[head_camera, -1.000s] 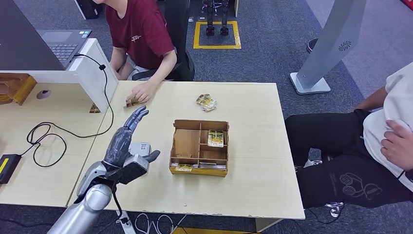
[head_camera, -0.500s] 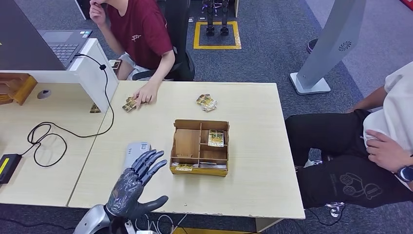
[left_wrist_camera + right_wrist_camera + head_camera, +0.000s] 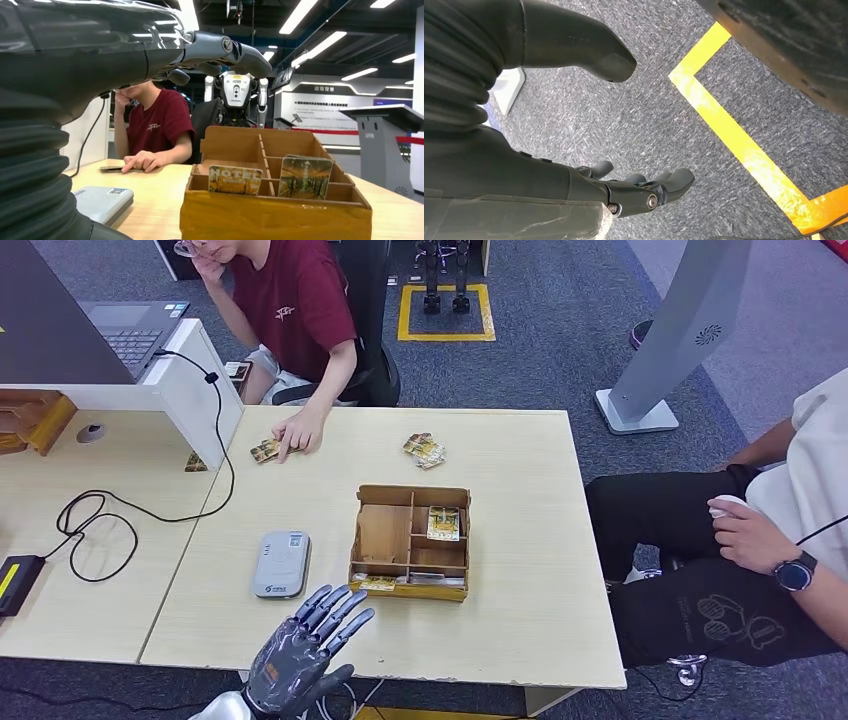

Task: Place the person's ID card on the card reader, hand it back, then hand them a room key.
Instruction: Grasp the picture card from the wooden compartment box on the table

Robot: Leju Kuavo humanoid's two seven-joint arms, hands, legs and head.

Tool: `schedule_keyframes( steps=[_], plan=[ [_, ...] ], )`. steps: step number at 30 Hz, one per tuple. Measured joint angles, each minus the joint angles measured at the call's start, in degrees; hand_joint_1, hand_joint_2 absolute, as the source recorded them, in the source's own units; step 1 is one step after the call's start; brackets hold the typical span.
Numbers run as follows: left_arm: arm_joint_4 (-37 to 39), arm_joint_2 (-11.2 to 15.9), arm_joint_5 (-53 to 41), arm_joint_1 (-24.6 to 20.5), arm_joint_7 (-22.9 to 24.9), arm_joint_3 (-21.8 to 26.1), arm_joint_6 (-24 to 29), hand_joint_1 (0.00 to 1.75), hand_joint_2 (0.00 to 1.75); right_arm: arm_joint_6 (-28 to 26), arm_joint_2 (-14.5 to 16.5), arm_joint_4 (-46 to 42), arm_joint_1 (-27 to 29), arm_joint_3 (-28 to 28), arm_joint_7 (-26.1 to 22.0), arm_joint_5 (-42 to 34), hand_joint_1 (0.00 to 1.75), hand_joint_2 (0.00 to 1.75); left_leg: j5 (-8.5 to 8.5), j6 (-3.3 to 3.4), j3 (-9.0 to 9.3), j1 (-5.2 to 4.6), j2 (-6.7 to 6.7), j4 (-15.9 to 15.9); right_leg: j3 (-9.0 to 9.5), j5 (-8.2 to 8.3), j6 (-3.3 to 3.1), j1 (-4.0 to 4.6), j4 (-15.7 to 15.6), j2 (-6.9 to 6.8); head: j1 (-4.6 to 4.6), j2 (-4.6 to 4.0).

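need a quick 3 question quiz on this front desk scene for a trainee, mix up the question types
1. True or false: the robot's left hand holds a card.
2. The grey rectangular card reader lies on which side of the brown wooden divided box in the head view? A) left B) right C) inside it
3. Fill in: the person in the dark red shirt rests a hand on a ____ at the far table edge.

Key: 1 false, it is open and empty above the near edge. 2 A. 3 card.

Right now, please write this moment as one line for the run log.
left hand: open, holds nothing, at near table edge | right hand: open, over floor | card reader: bare | ID card: under person's hand
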Motion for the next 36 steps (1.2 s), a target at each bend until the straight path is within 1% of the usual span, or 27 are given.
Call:
schedule_keyframes(
  steps=[7,13,24,36],
  plan=[
    [4.0,-3.4,-0.4,-3.1,3.7,-1.3,-0.1,0.0,1.75,0.0,0.0,0.2,0.0,1.0,0.5,-0.9,0.0,1.75,0.0,0.0,0.0,-0.01,-0.01,0.0,0.0,0.01,0.01,0.0,0.0,0.0,0.0,0.01],
    [5.8,-5.7,0.9,-5.4,5.2,-1.4,-0.3,0.0,1.75,0.0,0.0,0.2,0.0,1.5,0.5,-1.5,0.0,1.75,0.0,0.0,0.0,0.0,-0.01,0.0,0.0,0.01,0.0,0.0,0.0,0.0,-0.01,0.01],
    [7.8,-7.4,1.9,-6.9,6.2,-1.3,-1.0,0.0,1.75,0.0,0.0,0.4,0.0,2.4,0.6,-2.0,0.0,1.75,0.0,0.0,-0.01,0.0,-0.01,0.0,0.0,0.01,0.01,0.0,0.0,0.01,0.0,0.01],
    [12.8,-9.0,-1.5,-8.4,8.4,-1.3,-0.4,0.0,1.75,0.0,0.0,0.4,-0.1,3.2,0.6,-2.7,0.0,1.75,0.0,0.0,-0.01,0.0,-0.01,0.0,0.0,0.01,0.0,0.0,0.0,0.01,-0.01,0.01]
  ],
)
